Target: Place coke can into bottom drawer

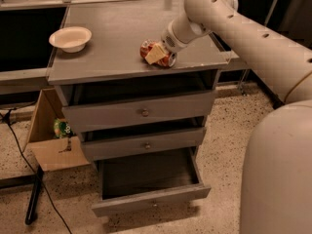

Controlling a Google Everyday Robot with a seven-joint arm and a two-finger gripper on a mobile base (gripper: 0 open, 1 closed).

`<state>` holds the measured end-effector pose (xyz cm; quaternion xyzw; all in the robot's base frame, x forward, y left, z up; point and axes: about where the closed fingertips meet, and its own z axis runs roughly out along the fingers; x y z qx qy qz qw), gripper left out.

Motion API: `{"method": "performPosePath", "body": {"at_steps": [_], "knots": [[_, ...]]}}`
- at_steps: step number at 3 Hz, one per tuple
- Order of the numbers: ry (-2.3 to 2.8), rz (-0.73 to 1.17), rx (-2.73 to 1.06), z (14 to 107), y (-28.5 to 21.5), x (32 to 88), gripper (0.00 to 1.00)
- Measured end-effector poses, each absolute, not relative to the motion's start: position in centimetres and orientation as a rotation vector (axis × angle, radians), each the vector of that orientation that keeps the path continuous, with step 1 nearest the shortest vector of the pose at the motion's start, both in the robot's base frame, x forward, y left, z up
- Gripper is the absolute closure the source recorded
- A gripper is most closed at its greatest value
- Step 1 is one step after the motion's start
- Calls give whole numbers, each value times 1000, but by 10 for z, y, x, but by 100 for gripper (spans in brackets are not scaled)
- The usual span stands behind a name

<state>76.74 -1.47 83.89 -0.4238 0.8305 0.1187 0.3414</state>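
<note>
Gripper: the gripper [157,54] sits in the upper middle of the frame, low over the cabinet top [112,52], closing around the coke can [146,48]; a tan finger pad [155,55] lies across the can's side, with red showing on either side of it.
Coke can: on the cabinet top right of centre, apparently on its side and resting on the surface, which is likely why the wrist comes in low and from the right.
Arm: the arm [243,28] reaches in from the upper right, clear of the drawers.
Bottom drawer: the bottom drawer [151,204], lower centre of the frame, is pulled well out, its dark interior exposed to take the can from above.
Upper drawers: the top drawer [141,112] and the middle drawer [146,145] are out only slightly, so they overhang little of the bottom one.
White bowl: the white bowl [70,38] stands at the upper left of the top, well apart from the can.
Stage: judged as the grasp under way, the lift not yet begun.
</note>
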Motion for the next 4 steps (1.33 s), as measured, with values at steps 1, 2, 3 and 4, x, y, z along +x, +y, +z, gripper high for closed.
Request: {"method": "performPosePath", "body": {"at_steps": [1, 2, 3, 4], "knots": [[2160, 309, -1102, 839, -15, 767, 88], [2138, 316, -1117, 847, -15, 764, 100], [2096, 324, -1158, 862, -16, 754, 100], [2041, 317, -1205, 879, -24, 734, 100]]}}
